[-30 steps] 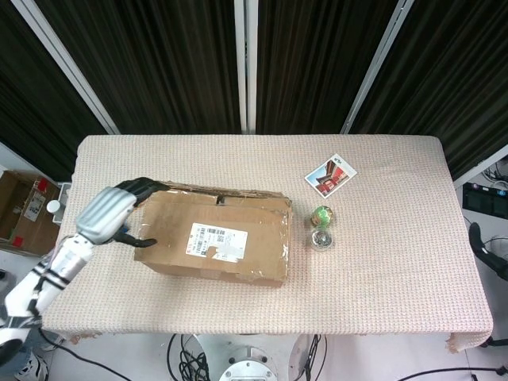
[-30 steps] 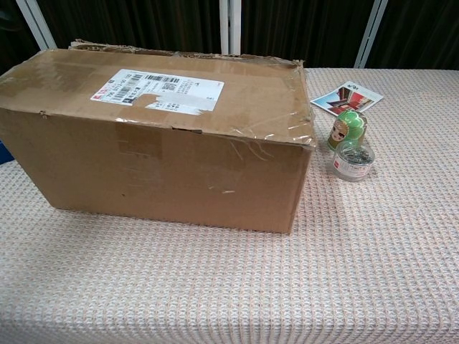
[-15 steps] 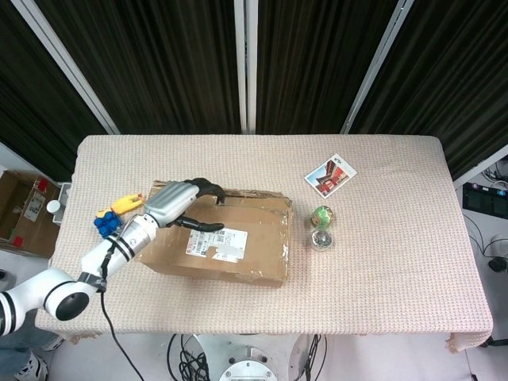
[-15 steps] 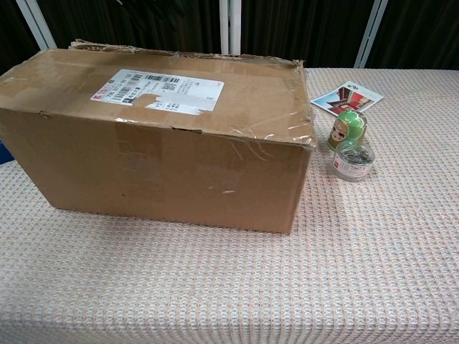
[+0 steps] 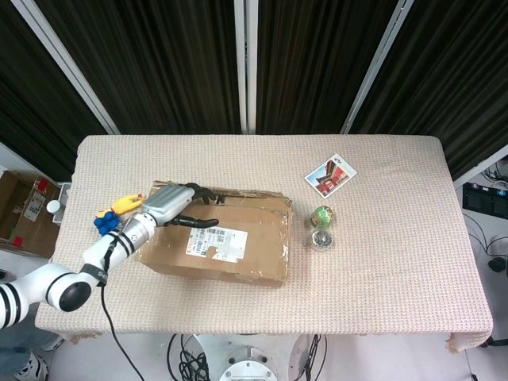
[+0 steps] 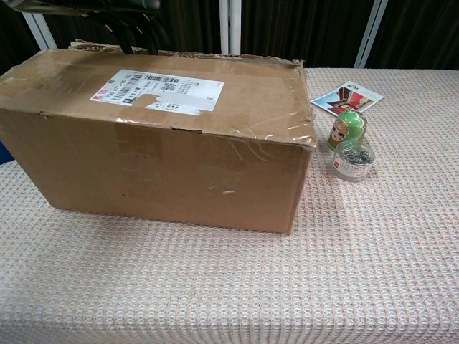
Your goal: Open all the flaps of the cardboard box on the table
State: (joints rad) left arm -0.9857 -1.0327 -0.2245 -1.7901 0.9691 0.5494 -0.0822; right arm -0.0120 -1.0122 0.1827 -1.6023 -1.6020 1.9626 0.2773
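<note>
A brown cardboard box point(image 5: 218, 238) with a white shipping label lies on the left half of the table, its top flaps flat and taped. The chest view shows the box point(image 6: 165, 143) from the front, close up. My left hand point(image 5: 181, 203) is over the top's back left part, fingers spread and holding nothing. I cannot tell whether the fingertips touch the cardboard. The chest view shows only dark parts of the left hand point(image 6: 107, 7) at the top edge, above the box's back rim. My right hand shows in neither view.
Right of the box stand a green jar point(image 5: 321, 214) point(image 6: 348, 127) and a clear jar point(image 5: 321, 238) point(image 6: 354, 159). A picture card point(image 5: 330, 175) point(image 6: 346, 97) lies behind them. Yellow and blue toys point(image 5: 113, 213) lie left of the box. Another carton point(image 5: 20, 208) sits on the floor.
My left hand has come from the box's left end down over its top, then settled a little back toward the left. The toys it covered now show. The box has not moved.
</note>
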